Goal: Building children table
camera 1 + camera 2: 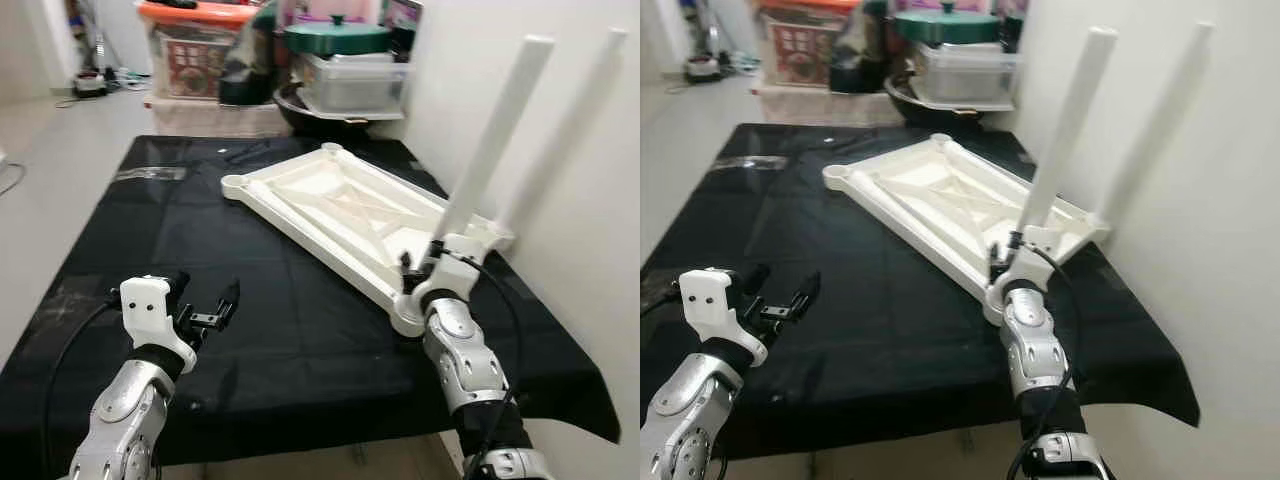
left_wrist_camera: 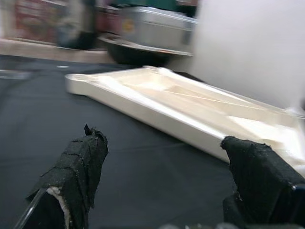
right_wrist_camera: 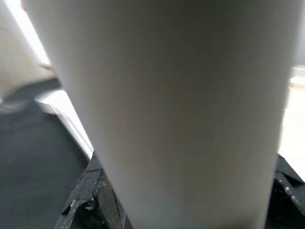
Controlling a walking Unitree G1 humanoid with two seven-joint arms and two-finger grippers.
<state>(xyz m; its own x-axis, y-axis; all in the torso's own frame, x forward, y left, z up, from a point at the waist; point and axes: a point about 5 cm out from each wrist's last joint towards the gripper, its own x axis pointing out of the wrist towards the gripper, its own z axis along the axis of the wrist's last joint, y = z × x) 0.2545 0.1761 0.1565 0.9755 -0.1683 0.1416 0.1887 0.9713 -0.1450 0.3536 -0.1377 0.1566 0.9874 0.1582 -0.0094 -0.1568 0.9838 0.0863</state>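
left gripper [image 1: 207, 300] open, clear of tabletop [image 1: 330, 205] edge

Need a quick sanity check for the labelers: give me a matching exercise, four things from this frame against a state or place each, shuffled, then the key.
Things:
1. left hand
2. right hand
3. table top
4. green pot lid

States or places:
A. upside down on the black cloth
B. shut on the white table leg
C. open, hovering over the cloth
D. on the stacked bins at the far end

Pairs: 1-C, 2-B, 3-A, 4-D
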